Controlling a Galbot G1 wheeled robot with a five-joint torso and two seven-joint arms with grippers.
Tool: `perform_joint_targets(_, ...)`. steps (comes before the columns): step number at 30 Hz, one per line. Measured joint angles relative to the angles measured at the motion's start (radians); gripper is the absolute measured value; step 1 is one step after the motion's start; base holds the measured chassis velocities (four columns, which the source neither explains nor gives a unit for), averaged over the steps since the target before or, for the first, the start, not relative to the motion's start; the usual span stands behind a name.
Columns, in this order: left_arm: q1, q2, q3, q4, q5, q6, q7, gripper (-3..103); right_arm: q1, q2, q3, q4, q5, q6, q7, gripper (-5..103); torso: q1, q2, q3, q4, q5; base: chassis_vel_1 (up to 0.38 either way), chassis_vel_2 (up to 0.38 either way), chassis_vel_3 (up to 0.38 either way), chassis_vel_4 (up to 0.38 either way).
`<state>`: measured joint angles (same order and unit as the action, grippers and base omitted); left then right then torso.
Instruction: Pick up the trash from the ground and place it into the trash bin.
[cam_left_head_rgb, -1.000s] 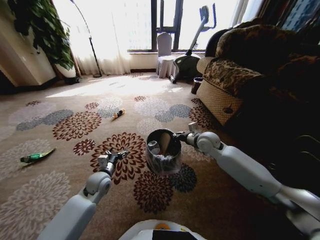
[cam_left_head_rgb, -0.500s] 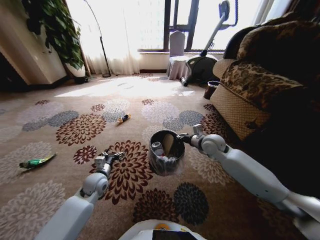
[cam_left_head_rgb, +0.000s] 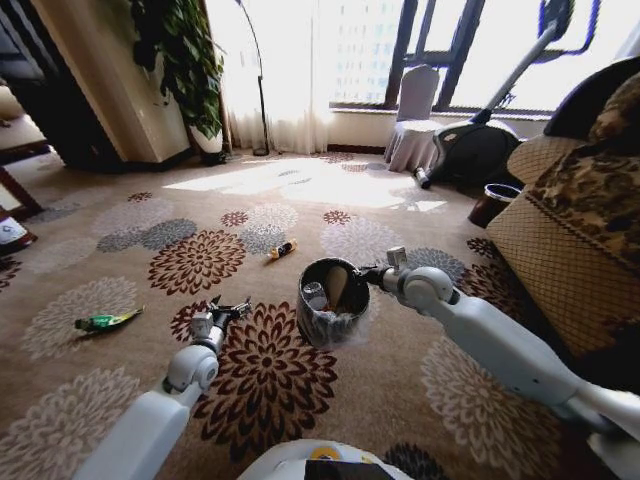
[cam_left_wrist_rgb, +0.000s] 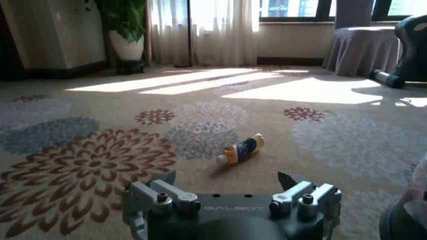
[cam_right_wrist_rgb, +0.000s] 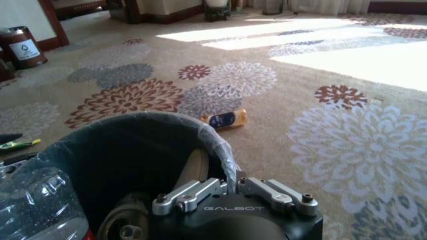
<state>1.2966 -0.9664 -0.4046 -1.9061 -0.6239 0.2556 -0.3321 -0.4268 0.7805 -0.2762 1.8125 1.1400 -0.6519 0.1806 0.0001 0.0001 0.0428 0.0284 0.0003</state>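
Observation:
My right gripper (cam_left_head_rgb: 366, 272) is shut on the dark rim of the trash bin (cam_left_head_rgb: 332, 303), a small round bin with a grey-white bag liner. In the right wrist view the gripper (cam_right_wrist_rgb: 231, 183) clamps the rim of the bin (cam_right_wrist_rgb: 127, 150), and a clear bottle (cam_right_wrist_rgb: 37, 207) lies inside with other trash. To the bin's left my left gripper (cam_left_head_rgb: 231, 306) stands open and empty above the carpet, also open in its own view (cam_left_wrist_rgb: 227, 181). An orange-black tube (cam_left_head_rgb: 281, 249) (cam_left_wrist_rgb: 241, 149) (cam_right_wrist_rgb: 226, 119) lies on the carpet beyond both grippers. A green wrapper (cam_left_head_rgb: 108, 321) (cam_right_wrist_rgb: 16, 144) lies far left.
A patterned sofa (cam_left_head_rgb: 575, 250) fills the right side, with a small dark pot (cam_left_head_rgb: 492, 203) beside it. An exercise machine (cam_left_head_rgb: 480, 145) and a covered chair (cam_left_head_rgb: 413, 125) stand by the window. A plant (cam_left_head_rgb: 185, 60) is at the back left, and a brown cylinder with a white label (cam_right_wrist_rgb: 27, 47) stands apart.
The whole head view has swung left, so the sofa, window and carpet pattern shifted right in the picture. Both arms hold the same pose and the bin stays in the right gripper.

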Motion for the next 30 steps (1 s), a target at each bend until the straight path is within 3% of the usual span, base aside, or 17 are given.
perform_joint_targets(19, 0.018, -0.021, 0.007, -0.021, 0.017, 0.007, -0.006, 100, -0.035, -0.019, 0.024, 0.028, -0.005, 0.004, -0.010, 2, 0.000, 0.000, 0.000, -0.0002, 0.0000, -0.302, 0.312, 0.310, -0.292)
perform_joint_targets(26, 0.014, -0.020, 0.016, 0.002, 0.023, -0.017, -0.006, 100, -0.052, -0.026, 0.027, 0.041, -0.009, 0.024, -0.003, 2, 0.000, 0.000, 0.000, 0.0004, -0.0002, -0.251, 0.358, 0.349, -0.258)
perform_joint_targets(30, -0.004, -0.007, 0.032, 0.037, 0.009, 0.000, 0.025, 100, -0.055, -0.030, 0.027, 0.045, -0.008, 0.027, 0.004, 2, 0.000, 0.000, 0.001, 0.0002, -0.0004, -0.222, 0.256, 0.230, -0.188)
